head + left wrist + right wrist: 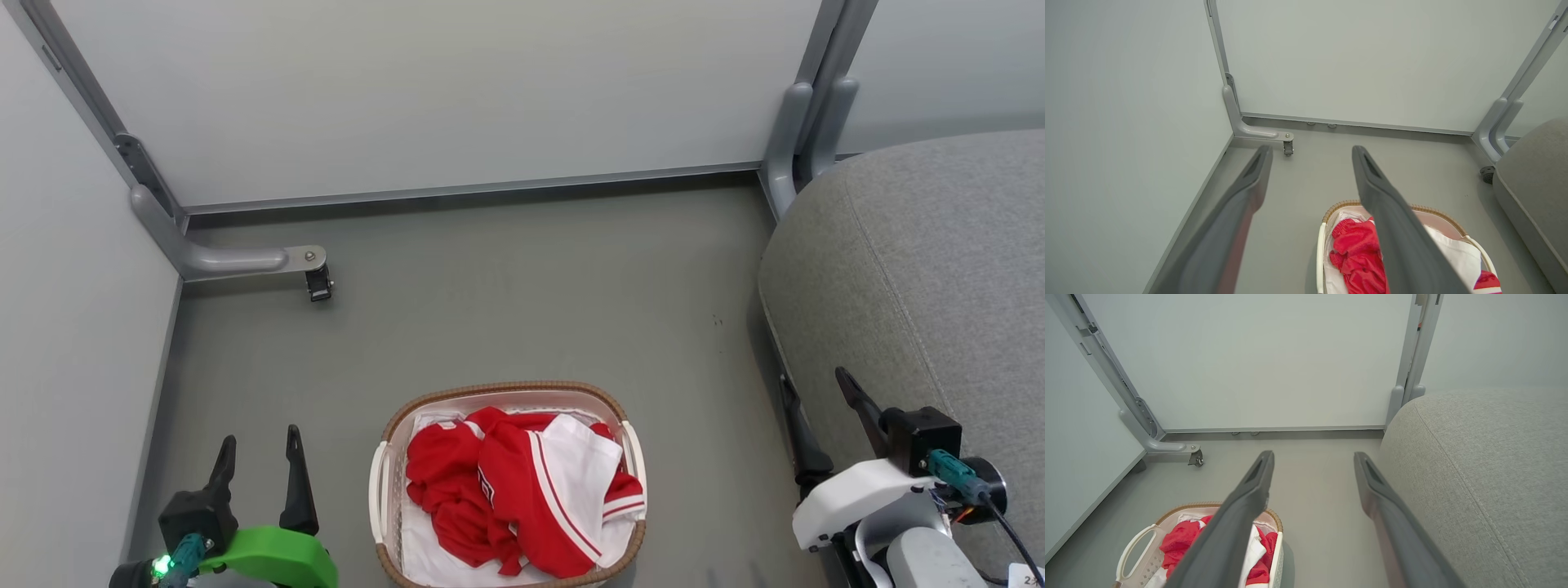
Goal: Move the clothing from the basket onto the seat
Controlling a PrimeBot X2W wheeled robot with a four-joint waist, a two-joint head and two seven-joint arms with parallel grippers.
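The clothing (pixel 498 490) is heaped in the basket (pixel 510 387), between the left pincer (pixel 260 439) and the right pincer (pixel 813 378), touched by neither. Both are held open, empty.

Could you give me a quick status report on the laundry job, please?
Left gripper open, empty, left of basket. Right gripper open, empty, beside seat. Clothing heaped in basket, untouched. Nothing lies between basket and seat.
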